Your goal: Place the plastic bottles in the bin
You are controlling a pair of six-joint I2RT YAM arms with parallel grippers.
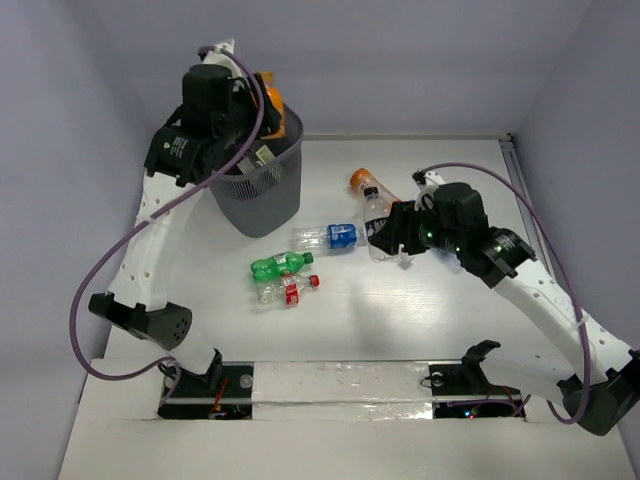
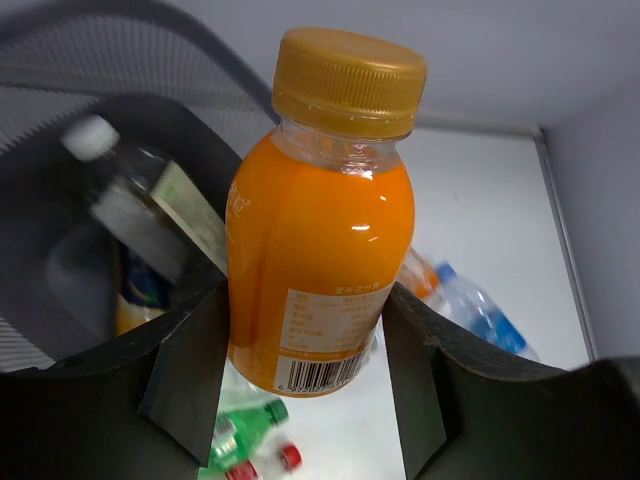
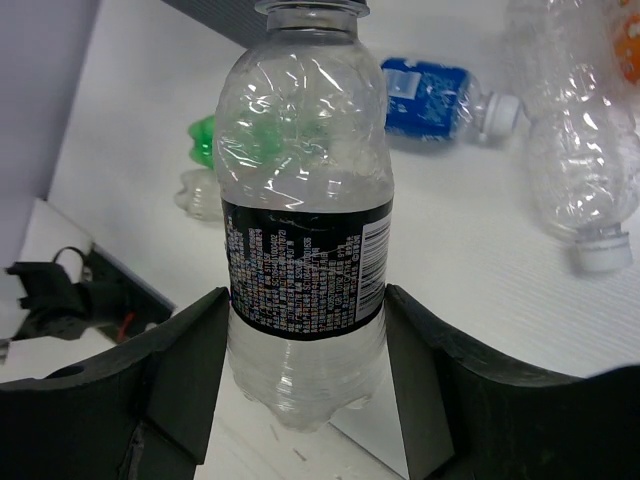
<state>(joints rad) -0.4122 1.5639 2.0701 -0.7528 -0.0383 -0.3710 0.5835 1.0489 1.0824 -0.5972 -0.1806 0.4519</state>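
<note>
I'm clamping the gold-capped orange plastic bottle (image 2: 320, 240) in my left gripper (image 2: 305, 345), over the dark grey mesh bin (image 1: 262, 197). My right gripper (image 3: 305, 370) is squeezing a clear, black-labelled plastic bottle (image 3: 300, 180) near the green bottle (image 1: 278, 265) and blue-labelled bottle (image 1: 330, 236) lying on the white table (image 1: 400, 320).

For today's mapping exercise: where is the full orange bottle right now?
At the top view's far left, the orange bottle is held by the left hand over the mesh bin.
</note>
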